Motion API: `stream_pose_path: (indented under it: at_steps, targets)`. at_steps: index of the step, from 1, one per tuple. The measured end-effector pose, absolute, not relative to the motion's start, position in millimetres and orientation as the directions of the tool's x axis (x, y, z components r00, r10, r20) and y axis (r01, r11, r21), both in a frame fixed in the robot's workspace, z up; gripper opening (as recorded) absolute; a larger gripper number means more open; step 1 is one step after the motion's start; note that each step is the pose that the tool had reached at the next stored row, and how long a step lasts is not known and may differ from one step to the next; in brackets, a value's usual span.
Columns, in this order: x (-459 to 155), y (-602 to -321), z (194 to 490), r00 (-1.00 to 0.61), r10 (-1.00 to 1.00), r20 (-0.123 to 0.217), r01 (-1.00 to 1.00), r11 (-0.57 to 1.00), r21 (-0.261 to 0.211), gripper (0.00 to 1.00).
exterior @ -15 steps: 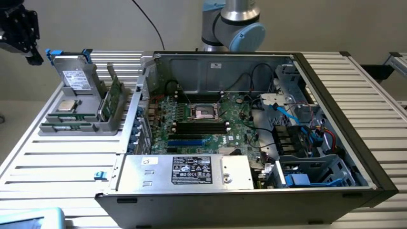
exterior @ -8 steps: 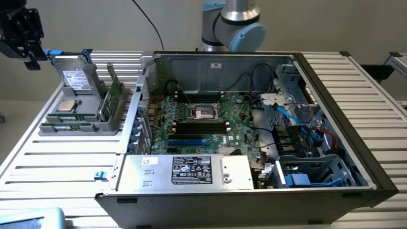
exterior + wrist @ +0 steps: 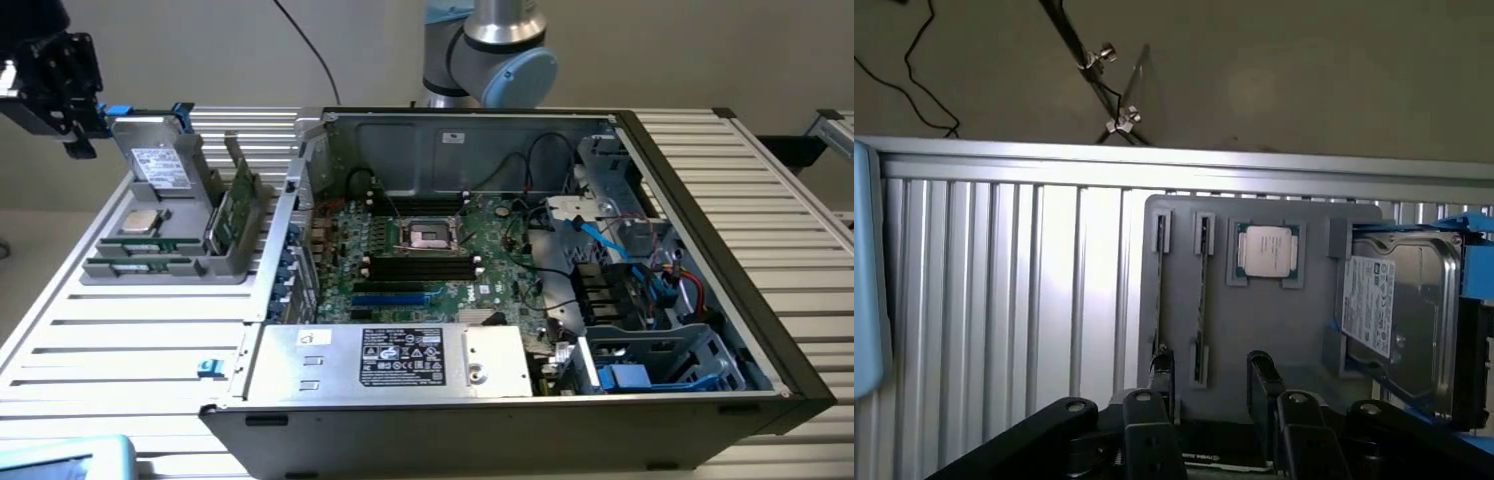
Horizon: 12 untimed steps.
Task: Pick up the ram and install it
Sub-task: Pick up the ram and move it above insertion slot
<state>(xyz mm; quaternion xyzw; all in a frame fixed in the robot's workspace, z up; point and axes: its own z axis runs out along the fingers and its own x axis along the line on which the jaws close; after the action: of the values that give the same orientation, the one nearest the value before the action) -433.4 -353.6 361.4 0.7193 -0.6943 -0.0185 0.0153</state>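
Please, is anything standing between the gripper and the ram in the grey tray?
Nothing visible does. The open gripper hangs near the grey tray, and the ram stands on edge in its slot with its top edge free. The drive and the processor sit beside it, not over it.

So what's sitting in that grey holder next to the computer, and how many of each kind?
ram sticks, standing on edge: 2
square processor chip: 1
boxy drive: 1
green expansion card: 1
Total: 5
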Motion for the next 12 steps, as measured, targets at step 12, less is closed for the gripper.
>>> stream_pose_path:
  at_steps: [12]
  targets:
    - [-429.6,-368.7,345.8,0.035,-0.999,-0.005,-0.998,-0.036,0.048,0.43]
